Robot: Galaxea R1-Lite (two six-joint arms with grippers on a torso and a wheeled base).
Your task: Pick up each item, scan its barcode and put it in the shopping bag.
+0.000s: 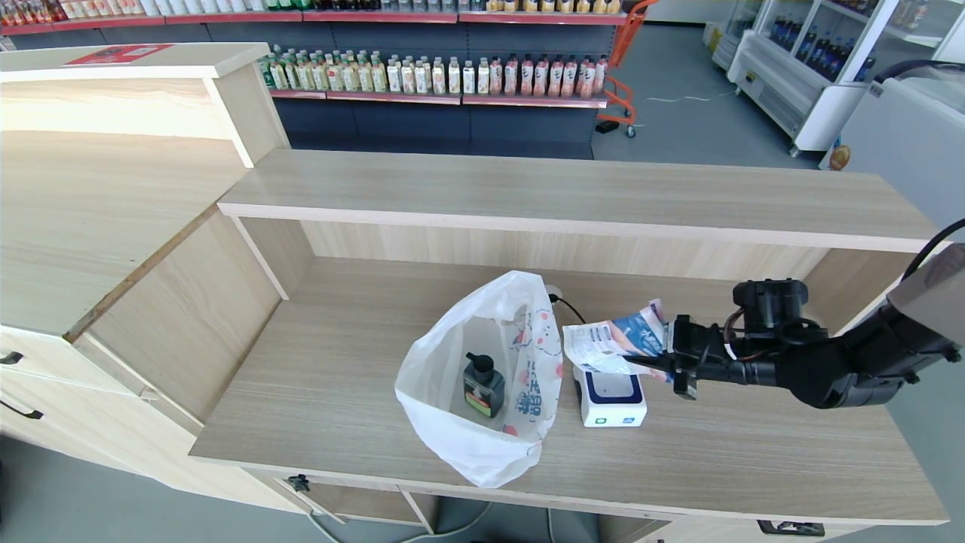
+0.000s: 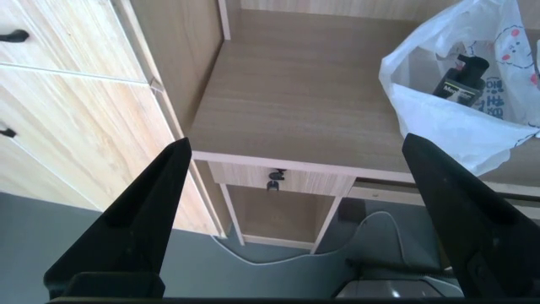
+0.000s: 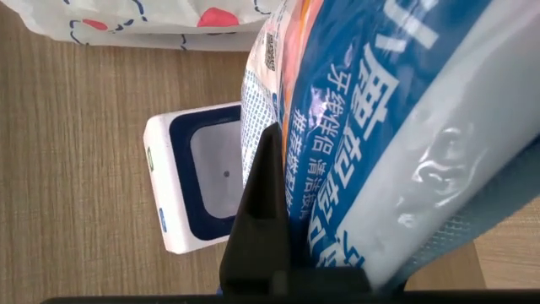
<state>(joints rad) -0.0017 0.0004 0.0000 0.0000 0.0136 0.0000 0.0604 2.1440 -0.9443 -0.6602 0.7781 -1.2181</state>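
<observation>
Nearest me, my left tool (image 2: 297,148) hangs off the front edge of the light wood counter (image 2: 295,93). Its two fingers are spread wide with nothing between them. On the counter, close to that front edge, stands the white plastic shopping bag (image 1: 482,445), mouth open upward, with a black pump bottle (image 1: 483,386) upright inside. Just beside the bag, at its 3 o'clock, sits the white box-shaped barcode scanner (image 1: 612,398), window facing up. My right tool (image 1: 663,360) is at the scanner's 2 o'clock, clamped on the blue-and-white soft plastic packet (image 1: 614,339). The packet hangs over the scanner's far half, off the counter; I cannot tell whether it touches the scanner. Beyond, at 12 o'clock, runs the counter's raised ledge (image 1: 573,188), then a shelf of bottled drinks (image 1: 437,75).
</observation>
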